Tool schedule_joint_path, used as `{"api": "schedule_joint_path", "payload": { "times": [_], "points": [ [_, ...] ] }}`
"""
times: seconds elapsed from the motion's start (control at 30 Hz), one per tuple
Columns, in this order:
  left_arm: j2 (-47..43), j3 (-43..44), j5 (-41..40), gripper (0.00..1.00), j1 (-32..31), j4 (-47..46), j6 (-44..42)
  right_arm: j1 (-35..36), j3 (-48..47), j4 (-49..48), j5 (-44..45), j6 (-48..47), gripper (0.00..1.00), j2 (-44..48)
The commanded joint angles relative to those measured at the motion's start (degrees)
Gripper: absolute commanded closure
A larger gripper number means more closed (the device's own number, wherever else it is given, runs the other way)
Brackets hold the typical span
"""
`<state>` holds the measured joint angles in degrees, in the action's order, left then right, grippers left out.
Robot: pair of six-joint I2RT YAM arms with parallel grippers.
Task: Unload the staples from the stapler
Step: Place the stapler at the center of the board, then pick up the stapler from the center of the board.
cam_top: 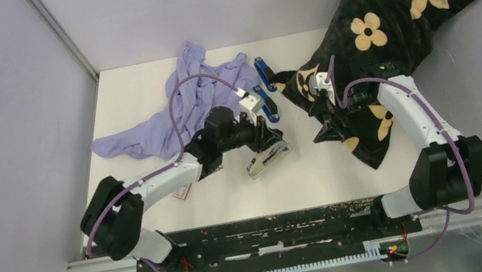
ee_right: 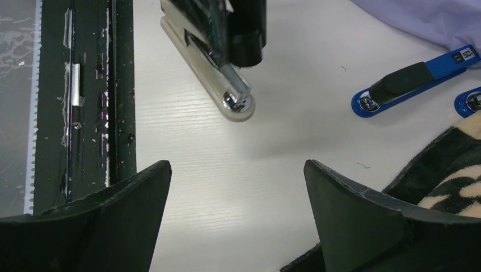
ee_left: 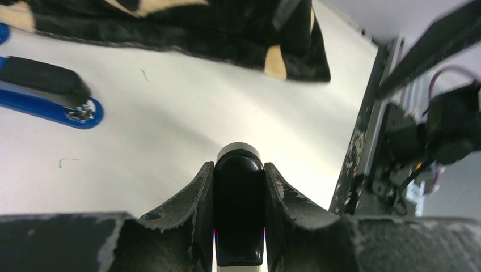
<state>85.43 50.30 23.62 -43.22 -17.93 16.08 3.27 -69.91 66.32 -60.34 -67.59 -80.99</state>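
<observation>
A stapler with a black top and a beige base is held up above the white table near the middle. My left gripper is shut on its black top; in the left wrist view the two fingers press both sides of the black top at the left gripper. The right wrist view shows the stapler with its metal front end over the base. My right gripper is open and empty, just right of the stapler, and it also shows in the right wrist view. No staples are visible.
Two blue staplers lie behind the held one, also seen in the right wrist view. A purple cloth lies at the back left, a black flowered blanket at the right. A small red-and-white box sits by the left arm.
</observation>
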Motion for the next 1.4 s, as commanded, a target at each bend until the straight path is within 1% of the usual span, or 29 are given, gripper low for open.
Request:
{"api": "schedule_joint_path", "payload": {
  "times": [0.0, 0.1, 0.27, 0.37, 0.5, 0.53, 0.57, 0.7, 0.77, 0.83, 0.97, 1.1, 1.17, 1.27, 1.37],
  "points": [
    [1.64, 0.92, 1.42, 0.97, -2.2, -1.61, -15.76, -0.08, 0.97, -4.46, -0.28, 5.25, 0.05, 1.67],
    [4.03, 0.69, 4.47, 0.97, -2.24, -2.41, -22.99, -0.02, 1.61, -5.44, 1.96, 6.67, 0.05, 1.72],
    [9.41, 2.37, 7.55, 0.97, -2.7, -1.86, -29.62, -0.03, 2.97, -6.57, 3.63, 7.47, 0.05, 1.82],
    [11.87, 2.05, 7.89, 0.97, -2.98, -3.35, -31.25, -0.04, 4.09, -6.91, 4.21, 7.02, 0.05, 1.88],
    [14.1, 1.76, 8.02, 0.95, -3.73, -5.06, -31.43, 0.13, 5.82, -5.79, 5.48, 3.93, 0.05, 1.74],
    [14.38, 1.69, 7.9, 0.9, -3.83, -5.29, -31.2, 0.24, 6.04, -5.26, 5.79, 2.98, 0.05, 1.72],
    [14.51, 1.5, 7.79, 0.83, -3.9, -5.46, -30.95, 0.47, 6.28, -4.86, 6.12, 2.01, 0.05, 1.64],
    [13.69, -1.09, 5.52, 0.49, -4.33, -8.62, -29.43, 2.3, 7.02, -2.17, 6.58, -3.47, 0.05, 0.82],
    [12.29, -3.16, 3.71, 0.37, -4.31, -10.83, -28.21, 4.05, 7.38, -1.26, 7.11, -5.56, 0.05, 0.53],
    [10.15, -4.94, 1.97, 0.3, -4.33, -12.48, -27.02, 6.37, 7.44, -1.22, 8.05, -6.76, 0.05, 0.12],
    [4.19, -8.47, -0.37, 0.24, -4.25, -13.04, -22.79, 9.73, 6.35, -1.97, 9.03, -7.86, 0.04, -1.51],
    [-8.36, -14.75, -4.7, 0.21, -3.88, -9.08, -18.09, 13.69, 5.57, -5.4, 11.48, -8.42, 0.04, -3.9],
    [-15.57, -17.48, -7.61, 0.2, -3.15, -4.15, -15.47, 16.13, 5.23, -9.19, 13.46, -6.87, 0.04, -5.53],
    [-24.84, -20.54, -11.11, 0.15, -2.71, 1.62, -13.66, 19.65, 4.39, -13.88, 16.77, -4.35, 0.04, -8.08],
    [-32.15, -24.23, -13.42, 0.12, -2.57, 2.51, -12.3, 22.66, 3.33, -17.96, 20.51, -2.05, 0.06, -10.6]
  ]
}}
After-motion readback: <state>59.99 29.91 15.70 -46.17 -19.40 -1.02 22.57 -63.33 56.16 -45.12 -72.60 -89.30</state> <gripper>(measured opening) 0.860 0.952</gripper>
